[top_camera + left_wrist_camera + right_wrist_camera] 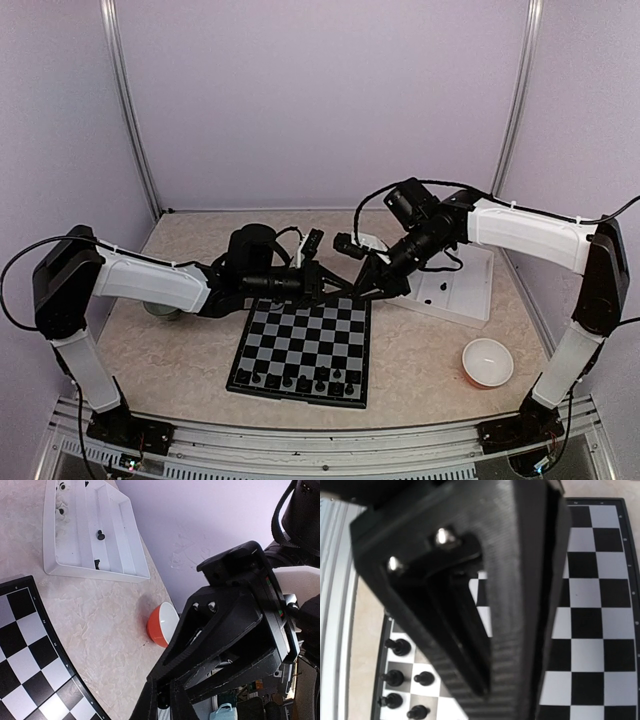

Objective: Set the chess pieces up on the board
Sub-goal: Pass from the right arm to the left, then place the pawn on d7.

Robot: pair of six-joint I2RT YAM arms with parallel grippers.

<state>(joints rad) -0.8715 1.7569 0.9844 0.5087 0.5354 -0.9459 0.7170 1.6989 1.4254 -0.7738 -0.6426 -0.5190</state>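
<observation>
The board (300, 345) lies in the middle of the table, with black chess pieces (300, 380) in its two near rows. Both grippers meet tip to tip just above its far right corner. My left gripper (338, 287) is shut on a small black chess piece (163, 700) that shows between its fingers. The right gripper (362, 290) points its two fingers at that same spot (167, 680); I cannot make out the gap at their tips. Black gripper parts fill the right wrist view, with the board (600, 630) and several pieces (400, 647) below.
A white compartment tray (470, 290) stands right of the board, holding a few small pieces (100, 535). A red-and-white bowl (487, 362) sits at the near right. A round dish (160, 310) is partly hidden under the left arm.
</observation>
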